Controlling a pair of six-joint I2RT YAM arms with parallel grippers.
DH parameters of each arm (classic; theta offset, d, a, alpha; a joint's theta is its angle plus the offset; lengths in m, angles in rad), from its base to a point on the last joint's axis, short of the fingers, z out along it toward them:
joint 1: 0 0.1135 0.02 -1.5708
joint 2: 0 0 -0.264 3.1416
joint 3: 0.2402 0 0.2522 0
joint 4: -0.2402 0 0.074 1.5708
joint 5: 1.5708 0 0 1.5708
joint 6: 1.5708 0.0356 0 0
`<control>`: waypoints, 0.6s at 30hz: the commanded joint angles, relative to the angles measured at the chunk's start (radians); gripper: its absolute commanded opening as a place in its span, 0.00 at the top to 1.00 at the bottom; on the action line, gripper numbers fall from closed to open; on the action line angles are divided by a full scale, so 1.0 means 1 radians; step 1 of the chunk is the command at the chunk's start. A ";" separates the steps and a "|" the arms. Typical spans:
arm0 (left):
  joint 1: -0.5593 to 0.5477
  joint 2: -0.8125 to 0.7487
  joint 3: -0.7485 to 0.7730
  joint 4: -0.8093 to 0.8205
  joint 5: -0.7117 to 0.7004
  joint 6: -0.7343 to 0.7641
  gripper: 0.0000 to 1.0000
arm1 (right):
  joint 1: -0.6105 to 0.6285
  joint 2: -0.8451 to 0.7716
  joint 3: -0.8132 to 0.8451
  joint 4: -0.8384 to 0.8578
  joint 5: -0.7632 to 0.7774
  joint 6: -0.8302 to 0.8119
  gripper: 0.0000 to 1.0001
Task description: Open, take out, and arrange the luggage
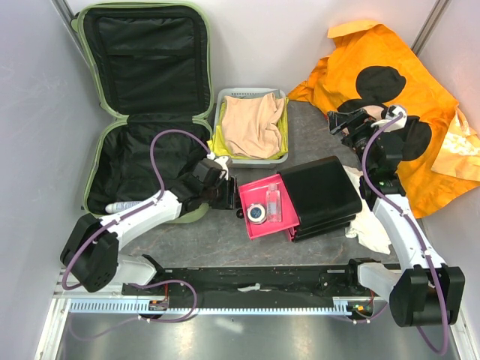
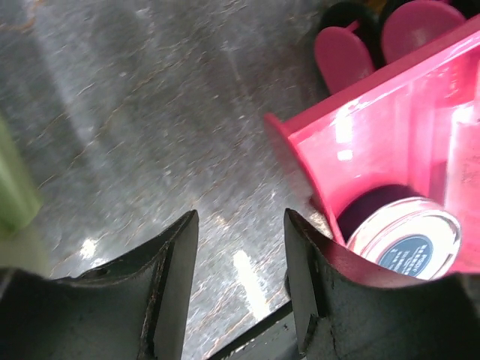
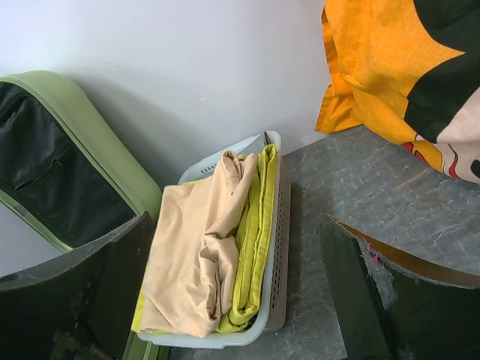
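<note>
The pale green luggage point(image 1: 88, 172) lies open at the back left, its lid point(image 1: 142, 75) upright against the wall, black lining showing. In the right wrist view the luggage point(image 3: 82, 120) is at the left. A pale bottle point(image 1: 124, 205) lies in the lower shell. My left gripper point(image 1: 227, 193) hovers low between the luggage's front corner and a pink drawer point(image 1: 255, 186). In its wrist view the left gripper point(image 2: 240, 217) is open over bare table, with the drawer point(image 2: 390, 127) just to its right. My right gripper point(image 1: 346, 124) is raised at the back right, wide open and holding nothing.
A black box point(image 1: 326, 195) stands mid-table, its pink drawer pulled out with a round jar point(image 1: 257, 214) inside. A white mesh basket point(image 1: 225, 105) of beige and yellow cloth sits beside the luggage. An orange cloth point(image 1: 397, 82) covers the back right, and a white cloth point(image 1: 367, 221) lies by the box.
</note>
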 commanded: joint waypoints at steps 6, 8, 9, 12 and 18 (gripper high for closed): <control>-0.003 -0.031 -0.035 0.237 0.131 0.033 0.46 | -0.003 0.010 -0.003 0.053 -0.023 0.014 0.02; -0.003 -0.044 -0.045 0.284 0.152 0.024 0.46 | -0.003 0.012 -0.004 0.054 -0.025 0.017 0.02; -0.005 -0.045 -0.045 0.298 0.169 0.012 0.46 | -0.003 0.012 -0.004 0.058 -0.025 0.017 0.02; -0.022 -0.039 -0.038 0.336 0.189 -0.010 0.47 | -0.004 0.013 -0.004 0.061 -0.031 0.023 0.02; -0.045 -0.047 -0.012 0.338 0.180 -0.032 0.48 | -0.004 0.013 -0.006 0.056 -0.029 0.015 0.02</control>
